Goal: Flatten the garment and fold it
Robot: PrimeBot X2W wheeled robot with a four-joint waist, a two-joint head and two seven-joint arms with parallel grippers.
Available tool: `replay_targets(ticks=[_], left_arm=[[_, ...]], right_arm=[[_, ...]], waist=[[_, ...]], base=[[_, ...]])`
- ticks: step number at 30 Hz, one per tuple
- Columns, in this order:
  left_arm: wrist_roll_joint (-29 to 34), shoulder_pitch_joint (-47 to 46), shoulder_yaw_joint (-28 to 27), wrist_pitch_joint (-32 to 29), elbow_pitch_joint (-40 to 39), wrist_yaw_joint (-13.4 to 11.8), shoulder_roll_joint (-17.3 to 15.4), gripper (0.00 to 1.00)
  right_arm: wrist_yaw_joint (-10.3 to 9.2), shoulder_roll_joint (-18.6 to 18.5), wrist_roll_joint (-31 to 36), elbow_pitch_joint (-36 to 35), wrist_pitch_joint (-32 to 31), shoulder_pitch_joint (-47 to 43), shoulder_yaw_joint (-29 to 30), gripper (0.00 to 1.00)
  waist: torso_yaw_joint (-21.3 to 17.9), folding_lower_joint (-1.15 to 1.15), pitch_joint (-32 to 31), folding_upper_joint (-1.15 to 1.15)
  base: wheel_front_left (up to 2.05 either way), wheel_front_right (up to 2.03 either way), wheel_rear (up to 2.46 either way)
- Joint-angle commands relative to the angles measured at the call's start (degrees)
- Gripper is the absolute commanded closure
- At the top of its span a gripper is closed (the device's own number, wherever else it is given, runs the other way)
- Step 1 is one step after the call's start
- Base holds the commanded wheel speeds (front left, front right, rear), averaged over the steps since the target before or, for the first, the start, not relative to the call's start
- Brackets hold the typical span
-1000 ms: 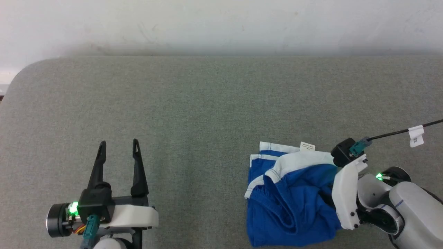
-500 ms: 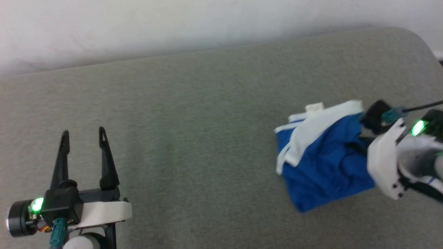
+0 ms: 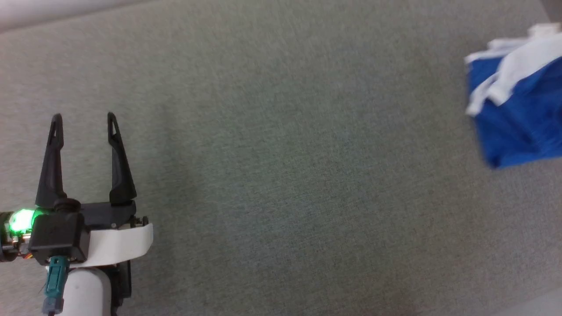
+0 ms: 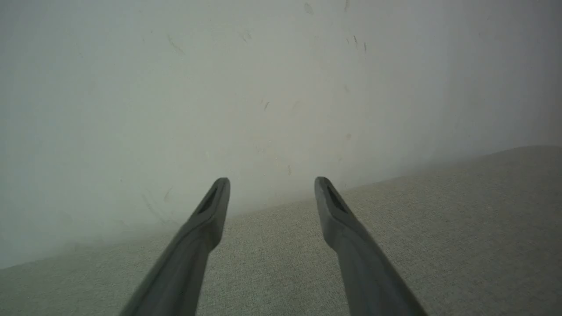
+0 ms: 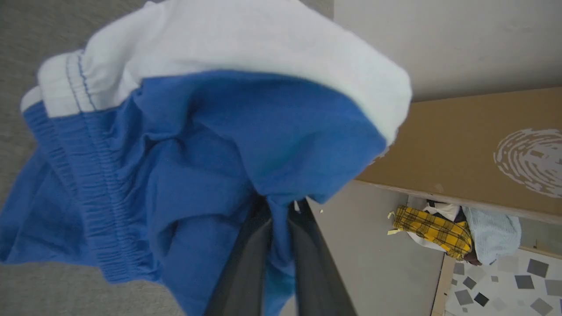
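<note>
Fabric of a grey weave covers the tabletop (image 3: 281, 175). At 8 o'clock in the head view the left claw (image 3: 83, 117) rests low over it, its two dark fingers spread wide with nothing between them and pointing toward 12 o'clock. Its wrist view shows the same spread left claw (image 4: 271, 182) aimed at a pale, scuffed wall (image 4: 263, 87) where the tabletop ends.

A wide stretch of bare tabletop lies between that claw and the garment (image 3: 518, 101). The garment sits at 2 o'clock, well apart from the claw and cut off by the right edge of the head view. It is a bunched blue heap with white trim on its 12 o'clock side.

In the right wrist view the garment (image 5: 175, 131) hangs crumpled, white panel toward 12 o'clock and gathered blue waistband toward 9 o'clock. The right claw (image 5: 281, 210) is pressed together on a fold of its blue cloth at 6 o'clock. Toward 3 o'clock stand a cardboard box (image 5: 461, 145) and, below it, a yellow plaid cloth (image 5: 432, 230).
</note>
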State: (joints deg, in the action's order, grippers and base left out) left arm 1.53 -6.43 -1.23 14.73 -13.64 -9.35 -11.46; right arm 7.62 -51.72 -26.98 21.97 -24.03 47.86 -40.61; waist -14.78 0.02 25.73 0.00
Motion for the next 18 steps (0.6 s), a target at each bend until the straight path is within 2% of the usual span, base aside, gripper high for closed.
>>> replay_targets(ticks=[1,8,9,10,15,18], left_arm=[[0.4,-1.2,0.5,0.3,-0.5,0.1,-0.7,0.00],[0.3,-2.6,2.0,0.3,-0.4,-0.6,-0.8,0.00],[0.2,-2.6,2.2,0.3,-0.2,-0.8,-0.7,0.00],[0.0,-2.5,2.3,0.3,0.0,-0.9,-0.6,0.00],[-1.3,-1.1,2.9,0.3,1.7,-1.6,0.5,0.00],[-2.7,0.3,2.5,0.3,2.7,-1.9,1.4,0.00]], right_arm=[[-0.13,0.4,1.7,3.8,1.2,2.3,1.7,1.00],[-0.13,4.0,3.4,15.4,5.7,4.8,6.3,1.00],[-0.13,4.7,3.5,16.7,6.1,4.9,7.0,0.67],[-0.13,5.1,3.7,17.7,6.5,5.0,7.5,0.00],[-0.13,4.7,7.7,19.8,12.4,6.6,10.4,0.00],[-0.13,4.8,11.7,17.9,18.3,7.6,12.9,0.00]], waist=[[-3.2,-0.02,6.4,0.00],[-1.4,-0.02,7.0,0.00],[-1.2,-0.02,6.5,0.00],[-1.1,-0.02,5.9,0.00],[0.2,-0.02,0.1,0.00],[1.2,-0.02,-3.5,0.00]], base=[[0.00,0.00,0.00],[0.00,0.00,0.00],[0.00,0.00,0.00],[0.00,0.00,0.00],[0.00,0.00,0.00],[0.00,0.00,0.00]])
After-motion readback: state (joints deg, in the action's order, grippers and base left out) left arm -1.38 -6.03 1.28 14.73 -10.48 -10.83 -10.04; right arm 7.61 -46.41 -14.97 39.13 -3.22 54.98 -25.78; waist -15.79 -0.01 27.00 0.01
